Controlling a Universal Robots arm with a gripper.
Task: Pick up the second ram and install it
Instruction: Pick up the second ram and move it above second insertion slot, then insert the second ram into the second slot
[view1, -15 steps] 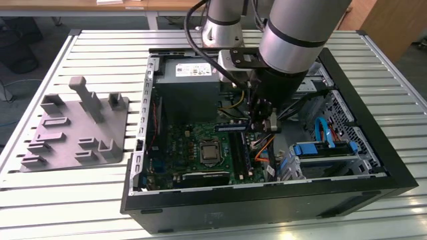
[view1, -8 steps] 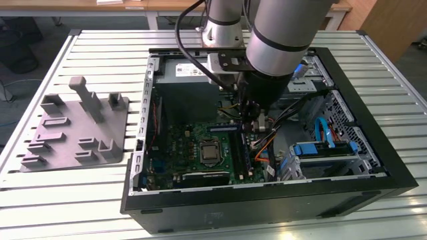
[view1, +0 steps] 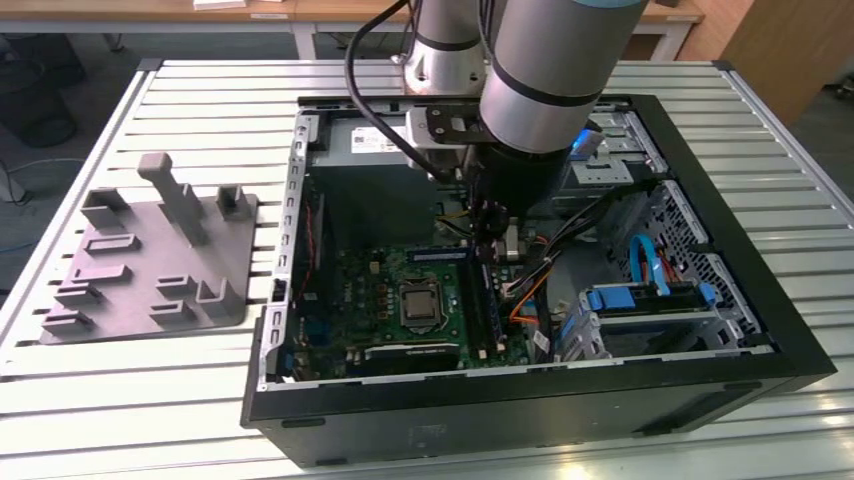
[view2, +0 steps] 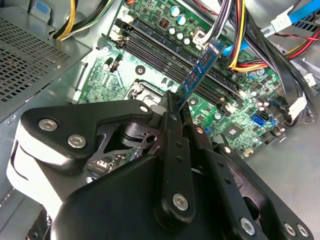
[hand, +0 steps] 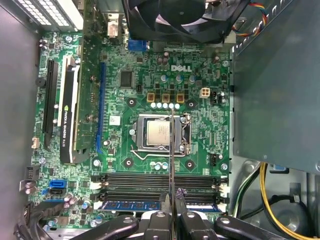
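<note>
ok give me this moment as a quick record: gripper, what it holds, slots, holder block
gripper: black two-finger gripper, shut on the second ram
second ram: thin narrow blue-green circuit-board strip, held above the memory slots, not seated in one
memory slots: long black slots on the large green motherboard; one holds a blue-labelled stick
holder block: grey moulded block on the slatted metal table, to the exterior view's left of the open black computer case

Bright, even overhead lighting. Glare on the slatted table (view1: 787, 440); computer case (view1: 534, 420) interior shadowed beneath the arm (view1: 547, 90); the second ram (view2: 202, 70) evenly lit.
</note>
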